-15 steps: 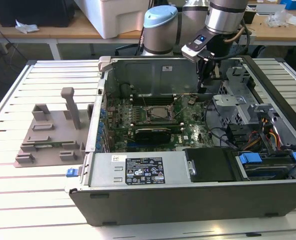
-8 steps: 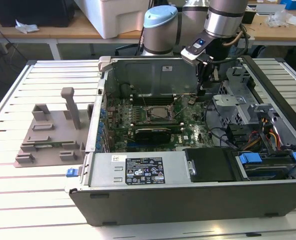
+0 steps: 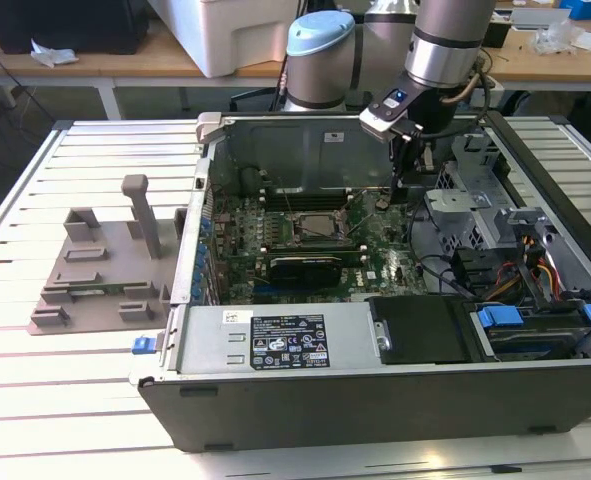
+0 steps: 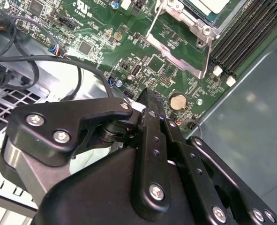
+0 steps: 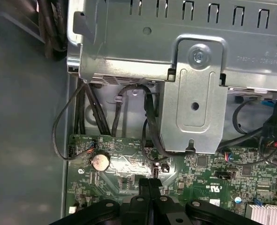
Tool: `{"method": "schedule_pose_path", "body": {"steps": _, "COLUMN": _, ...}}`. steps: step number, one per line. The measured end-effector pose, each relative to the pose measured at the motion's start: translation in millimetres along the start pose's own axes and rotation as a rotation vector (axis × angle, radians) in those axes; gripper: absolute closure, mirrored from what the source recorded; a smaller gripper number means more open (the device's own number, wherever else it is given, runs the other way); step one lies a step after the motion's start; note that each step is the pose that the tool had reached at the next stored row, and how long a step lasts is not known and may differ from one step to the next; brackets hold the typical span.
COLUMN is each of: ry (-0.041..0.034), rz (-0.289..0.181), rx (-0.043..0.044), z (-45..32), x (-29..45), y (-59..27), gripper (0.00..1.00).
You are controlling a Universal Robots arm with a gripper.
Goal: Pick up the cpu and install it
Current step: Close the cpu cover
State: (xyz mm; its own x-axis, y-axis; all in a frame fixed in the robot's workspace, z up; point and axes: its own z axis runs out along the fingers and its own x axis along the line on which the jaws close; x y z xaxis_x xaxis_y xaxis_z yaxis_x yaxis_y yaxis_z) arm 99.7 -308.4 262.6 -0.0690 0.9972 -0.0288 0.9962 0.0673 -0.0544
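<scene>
The cpu (image 4: 213, 4), a silver-grey square, lies in the motherboard socket (image 3: 310, 225) in the middle of the open computer case (image 3: 375, 380). The socket's metal frame (image 4: 175, 47) stands swung open beside it. My gripper (image 3: 402, 185) hangs inside the case toward the exterior view's right of the socket, low over the green board. In both wrist views its black fingers (image 4: 150, 122) meet at the tips with nothing between them. The gripper (image 5: 150, 183) points down near a round coin battery (image 5: 100, 161).
A silver drive bracket (image 5: 192, 93) and black cables (image 5: 147, 122) rise close to the gripper. Memory slots (image 4: 243, 37) run past the socket. A black card (image 3: 305, 268) sits nearer the front. On the slatted table, a grey fixture (image 3: 100, 270) stands at the exterior view's left.
</scene>
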Motion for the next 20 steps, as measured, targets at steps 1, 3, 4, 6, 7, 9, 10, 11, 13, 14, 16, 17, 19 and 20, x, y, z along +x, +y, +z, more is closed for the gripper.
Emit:
{"method": "schedule_pose_path", "body": {"steps": 1, "ry": 0.0001, "rz": 0.000, "rx": 0.0000, "z": 1.2, "x": 0.0, "y": 0.1, "gripper": 0.89}}
{"method": "schedule_pose_path", "body": {"steps": 3, "ry": 0.0001, "rz": 0.000, "rx": 0.0000, "z": 5.0, "x": 0.2, "y": 0.3, "gripper": 0.89}}
{"method": "schedule_pose_path", "body": {"steps": 4, "ry": 0.0001, "rz": 0.000, "rx": 0.0000, "z": 6.8, "x": 0.3, "y": 0.4, "gripper": 0.89}}
{"method": "schedule_pose_path", "body": {"steps": 6, "ry": 0.0001, "rz": 0.000, "rx": 0.0000, "z": 8.6, "x": 0.4, "y": 0.2, "gripper": 0.89}}
{"method": "schedule_pose_path", "body": {"steps": 7, "ry": 0.0001, "rz": 0.000, "rx": 0.0000, "z": 9.9, "x": 0.6, "y": -0.1, "gripper": 0.89}}
{"method": "schedule_pose_path", "body": {"steps": 9, "ry": -0.0001, "rz": 0.000, "rx": 0.0000, "z": 12.0, "x": 1.2, "y": -1.6, "gripper": 0.89}}
{"method": "schedule_pose_path", "body": {"steps": 10, "ry": 0.0001, "rz": 0.000, "rx": -0.0001, "z": 12.9, "x": 1.4, "y": -3.4, "gripper": 0.89}}
{"method": "schedule_pose_path", "body": {"steps": 11, "ry": 0.0002, "rz": 0.000, "rx": 0.0000, "z": 13.4, "x": 1.7, "y": -5.9, "gripper": 0.89}}
{"method": "schedule_pose_path", "body": {"steps": 13, "ry": 0.0000, "rz": 0.000, "rx": 0.0000, "z": 13.9, "x": 2.3, "y": -11.8, "gripper": 0.89}}
{"method": "schedule_pose_path", "body": {"steps": 14, "ry": 0.0001, "rz": 0.000, "rx": 0.0000, "z": 14.2, "x": 2.6, "y": -14.7, "gripper": 0.89}}
{"method": "schedule_pose_path", "body": {"steps": 16, "ry": 0.0000, "rz": 0.000, "rx": 0.0000, "z": 14.6, "x": 3.0, "y": -19.1, "gripper": 0.89}}
{"method": "schedule_pose_path", "body": {"steps": 17, "ry": 0.0000, "rz": 0.000, "rx": 0.0001, "z": 14.8, "x": 3.2, "y": -21.5, "gripper": 0.89}}
{"method": "schedule_pose_path", "body": {"steps": 19, "ry": 0.0001, "rz": 0.000, "rx": 0.0000, "z": 15.2, "x": 3.8, "y": -27.3, "gripper": 0.89}}
{"method": "schedule_pose_path", "body": {"steps": 20, "ry": 0.0001, "rz": 0.000, "rx": 0.0000, "z": 15.4, "x": 4.0, "y": -29.8, "gripper": 0.89}}
